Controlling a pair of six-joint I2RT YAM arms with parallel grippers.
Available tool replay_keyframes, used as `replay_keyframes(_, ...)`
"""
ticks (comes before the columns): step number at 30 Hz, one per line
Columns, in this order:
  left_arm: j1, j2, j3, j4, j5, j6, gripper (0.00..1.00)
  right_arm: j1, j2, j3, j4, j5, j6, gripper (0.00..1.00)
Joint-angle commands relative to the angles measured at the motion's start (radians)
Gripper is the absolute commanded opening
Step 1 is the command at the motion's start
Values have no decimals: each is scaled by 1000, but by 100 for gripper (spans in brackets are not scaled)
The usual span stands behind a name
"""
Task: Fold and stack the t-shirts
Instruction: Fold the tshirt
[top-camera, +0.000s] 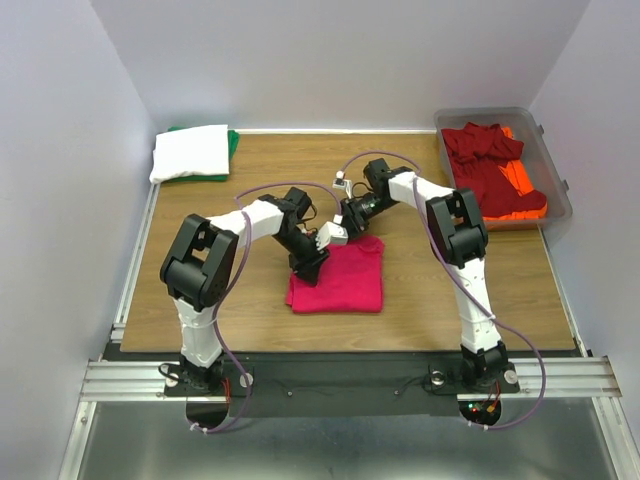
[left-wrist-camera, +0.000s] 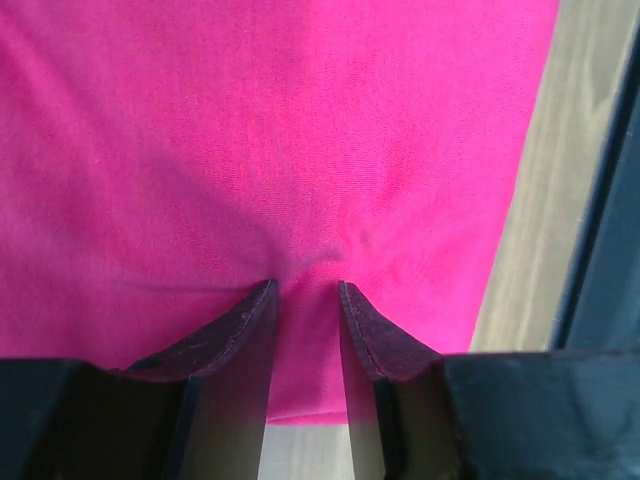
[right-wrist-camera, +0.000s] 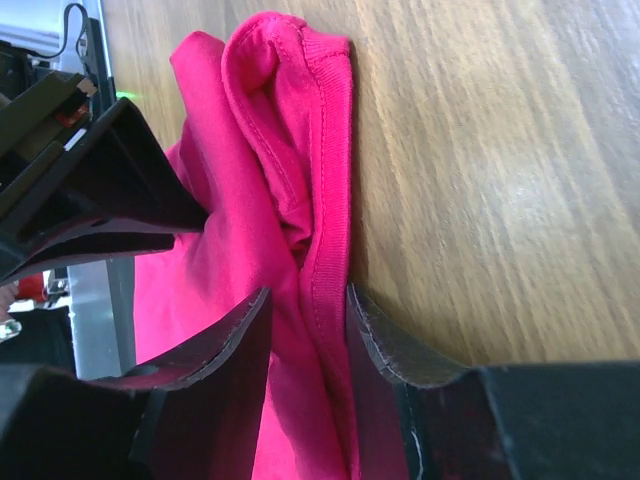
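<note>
A bright pink-red t-shirt (top-camera: 340, 280) lies folded in the middle of the table. My left gripper is over its left part, my right gripper at the middle of its far edge. My left gripper (top-camera: 308, 262) presses down into the cloth; in the left wrist view the pink cloth (left-wrist-camera: 300, 140) puckers between the tips of the left gripper (left-wrist-camera: 307, 290), whose jaws stand narrowly apart and do not pinch it yet. My right gripper (top-camera: 333, 236) straddles the ribbed edge of the shirt (right-wrist-camera: 330, 180). In the right wrist view the right gripper (right-wrist-camera: 308, 295) has bunched cloth filling the gap, one finger against the wood.
A clear grey bin (top-camera: 553, 160) at the back right holds dark red t-shirts (top-camera: 485, 160) and an orange one (top-camera: 522, 182). At the back left a folded white t-shirt (top-camera: 190, 152) lies on a green one (top-camera: 233, 140). Walls enclose three sides.
</note>
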Motion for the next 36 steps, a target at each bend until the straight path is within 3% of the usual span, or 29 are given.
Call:
replay_keyframes(1,-1,-83,17,-9,23,-25,45,4,-34,-14,-4,46,-33,41)
replay_keyframes(13,0,32,385,9,-19,-7,57,1,-14,59,-2,106,-41,32)
replay_keyframes(20,0,106,407,1,-65,50,58,2,-6,64,-2,128,-47,31)
replay_keyframes(36,-12,172,376,-42,-27,124,58,2,21,30,-4,105,-46,27)
